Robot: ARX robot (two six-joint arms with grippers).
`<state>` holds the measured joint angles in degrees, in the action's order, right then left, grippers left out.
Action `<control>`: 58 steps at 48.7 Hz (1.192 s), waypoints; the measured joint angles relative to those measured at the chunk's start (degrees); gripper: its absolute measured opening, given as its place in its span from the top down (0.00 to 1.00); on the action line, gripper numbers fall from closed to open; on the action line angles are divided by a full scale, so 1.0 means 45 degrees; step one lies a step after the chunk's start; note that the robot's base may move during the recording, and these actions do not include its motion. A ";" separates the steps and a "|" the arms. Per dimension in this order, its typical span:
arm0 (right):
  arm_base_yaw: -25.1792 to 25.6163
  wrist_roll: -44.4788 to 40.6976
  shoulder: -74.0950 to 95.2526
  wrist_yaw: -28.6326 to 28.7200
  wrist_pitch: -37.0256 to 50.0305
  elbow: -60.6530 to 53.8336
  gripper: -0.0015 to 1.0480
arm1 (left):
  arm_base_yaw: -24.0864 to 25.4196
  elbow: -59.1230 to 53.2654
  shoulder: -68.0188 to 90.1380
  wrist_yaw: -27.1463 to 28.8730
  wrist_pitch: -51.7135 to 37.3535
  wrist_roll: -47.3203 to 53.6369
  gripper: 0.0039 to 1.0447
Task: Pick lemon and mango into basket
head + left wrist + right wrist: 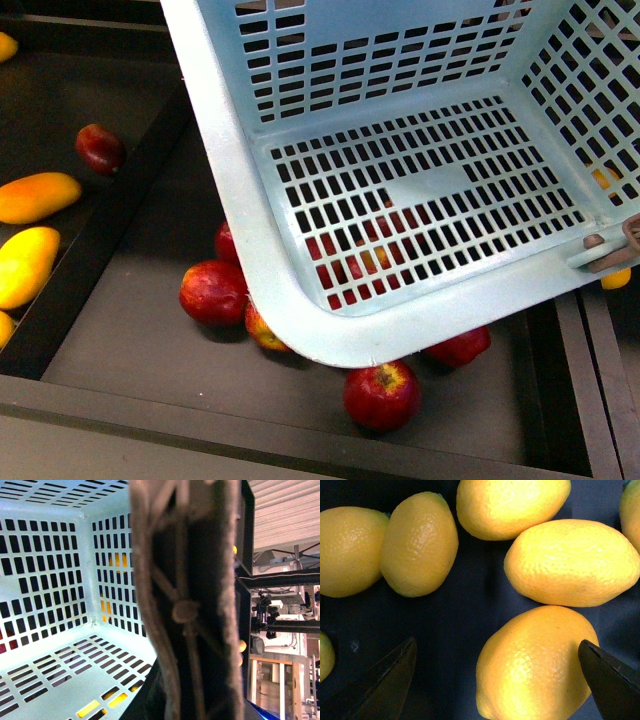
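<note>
The light teal slotted basket (400, 190) hangs tilted over a bin of red apples and is empty. My left gripper is shut on the basket's brownish handle (185, 610). That handle fills the left wrist view and hides the fingers. An orange-yellow mango (35, 197) lies in the far-left bin, with a yellower one (25, 265) beside it. In the right wrist view my right gripper (497, 645) is open, just above a lemon (535, 665) that lies between its two dark fingertips without touching them.
Red apples (213, 292) (382, 395) lie under and around the basket's low corner. A dark red fruit (100, 148) sits in the mango bin. Dark raised dividers (110, 230) separate the bins. Several more lemons (420, 542) (572, 562) crowd close around the gripper.
</note>
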<state>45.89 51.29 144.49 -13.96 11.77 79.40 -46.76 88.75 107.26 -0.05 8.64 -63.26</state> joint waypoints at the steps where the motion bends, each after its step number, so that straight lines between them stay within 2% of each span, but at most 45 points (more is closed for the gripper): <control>1: 0.0019 0.0000 0.0000 0.0000 0.0010 -0.0029 0.08 | 0.0000 0.0000 0.0000 0.0000 0.0000 0.0000 0.96; 16: 0.0117 0.0005 -0.0039 -0.0049 0.0180 -0.0656 0.08 | 0.0000 0.0000 0.0000 -0.0005 0.0000 0.0000 0.96; 21: 0.0029 0.0321 0.0117 0.0894 0.0223 -0.0855 0.08 | 0.0000 0.0000 0.0000 -0.0005 0.0000 -0.0005 0.96; 26: -0.0340 0.0476 0.0413 0.1069 0.0228 -0.1030 0.08 | -0.0005 0.0000 0.0000 0.0000 0.0000 0.0019 0.96; 58: -0.0408 0.0423 0.0971 0.0568 -0.0078 0.0102 0.08 | 0.0000 0.0000 0.0000 0.0015 0.0000 0.0005 0.96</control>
<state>44.05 53.19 148.86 -11.40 11.42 79.85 -46.76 88.75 107.26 0.01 8.64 -63.24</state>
